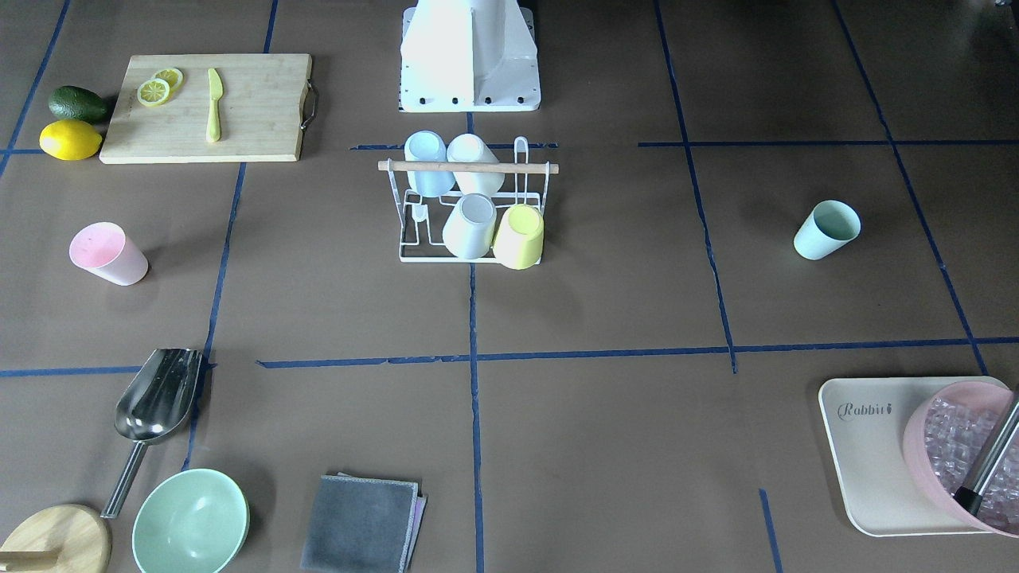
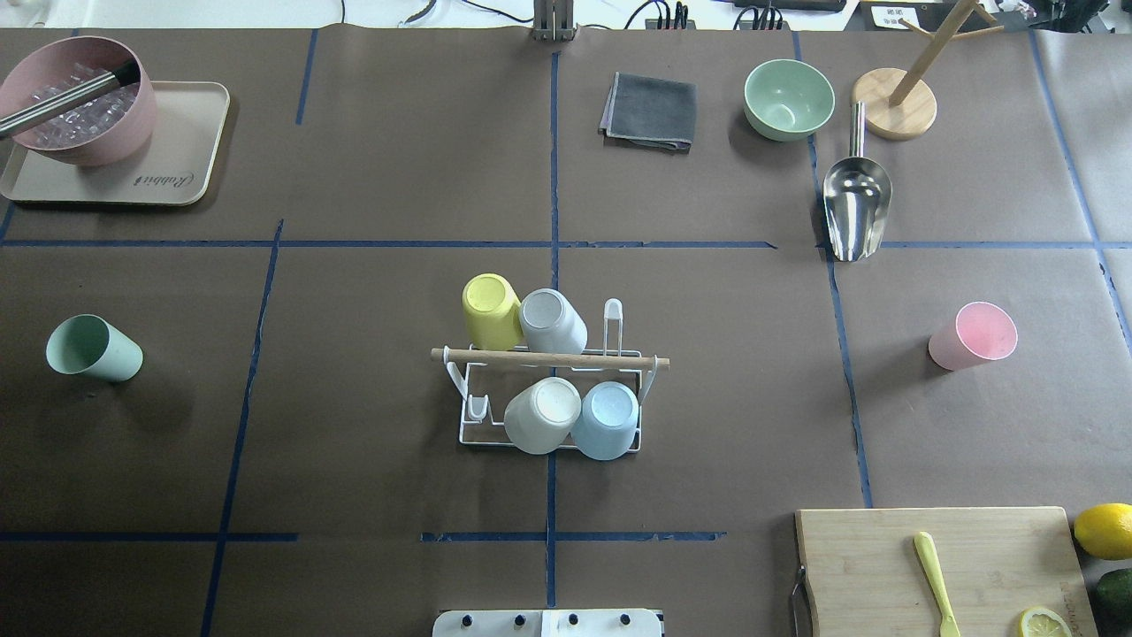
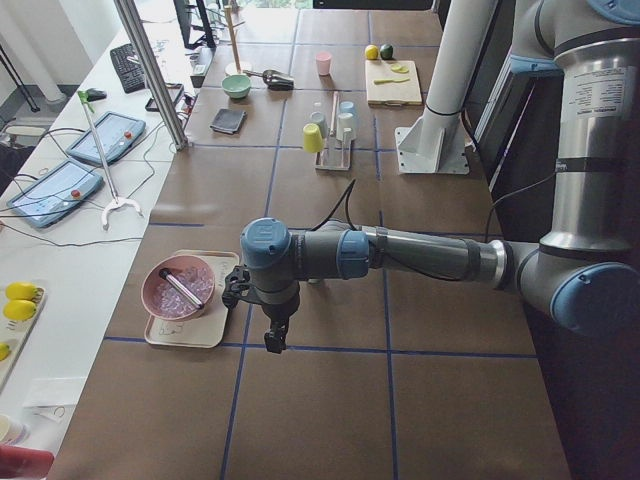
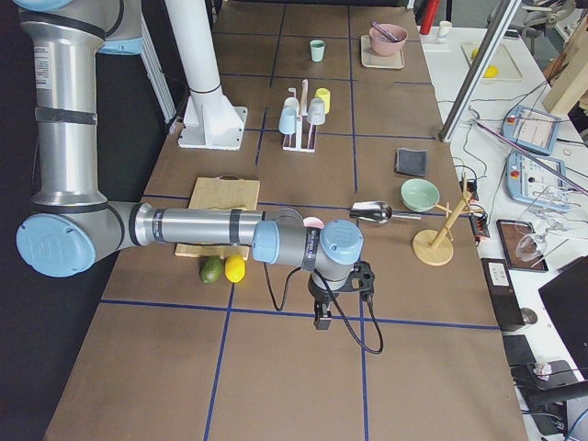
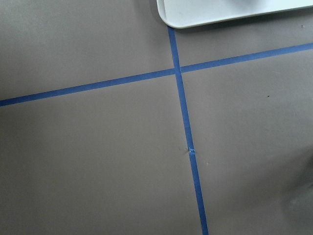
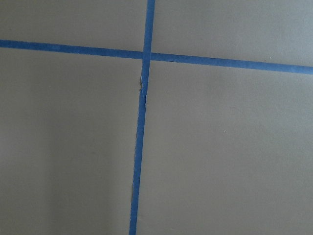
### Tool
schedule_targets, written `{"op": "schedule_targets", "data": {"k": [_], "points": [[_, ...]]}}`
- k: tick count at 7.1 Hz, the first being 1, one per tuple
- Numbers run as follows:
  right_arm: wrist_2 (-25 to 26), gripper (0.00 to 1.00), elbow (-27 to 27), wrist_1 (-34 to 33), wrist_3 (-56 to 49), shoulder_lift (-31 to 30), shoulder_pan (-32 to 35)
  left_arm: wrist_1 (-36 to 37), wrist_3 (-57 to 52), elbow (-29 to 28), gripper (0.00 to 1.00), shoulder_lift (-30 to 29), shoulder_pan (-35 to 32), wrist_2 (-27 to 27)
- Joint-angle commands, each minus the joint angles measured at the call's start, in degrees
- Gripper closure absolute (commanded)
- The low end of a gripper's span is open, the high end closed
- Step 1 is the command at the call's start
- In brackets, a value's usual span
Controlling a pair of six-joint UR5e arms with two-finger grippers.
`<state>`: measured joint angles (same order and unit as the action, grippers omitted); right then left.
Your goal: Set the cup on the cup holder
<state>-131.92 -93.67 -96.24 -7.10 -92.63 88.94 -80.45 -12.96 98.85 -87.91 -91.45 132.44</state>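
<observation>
Robotics lab: brown table (image 2: 398, 159) with a blue tape (image 2: 398, 244) grid, teach pendants (image 3: 108, 137) on a side bench (image 3: 70, 285).

The rack (image 2: 612, 311) is white. There is a yellow cup (image 2: 491, 310), grey cup (image 2: 553, 320), white cup (image 2: 542, 414), blue cup (image 2: 607, 419), pink cup (image 2: 973, 336) and green cup (image 2: 93, 348).

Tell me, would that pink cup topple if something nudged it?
Likely, if nudged high: the pink cup stands upright, narrower at its base. It looks thin-walled and empty, so probably light. Once down, it might roll in a curve.
</observation>
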Motion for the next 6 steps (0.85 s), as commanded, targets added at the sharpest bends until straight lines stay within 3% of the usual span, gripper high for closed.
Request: {"op": "schedule_targets", "data": {"k": [1,4,6], "points": [[0.0,0.0,0.0,0.1,0.0,-0.3,0.0,0.1,0.0,0.1,0.0,0.5,0.0,0.0],[0.3,0.0,-0.6,0.1,-0.1,-0.2,0.0,0.6,0.1,1.1,0.0,-0.4,0.3,0.0],[-0.1,0.0,-1.0,0.0,0.5,-0.3,0.1,8.3,0.2,4.4,0.0,-4.2,1.0,-0.2]]}}
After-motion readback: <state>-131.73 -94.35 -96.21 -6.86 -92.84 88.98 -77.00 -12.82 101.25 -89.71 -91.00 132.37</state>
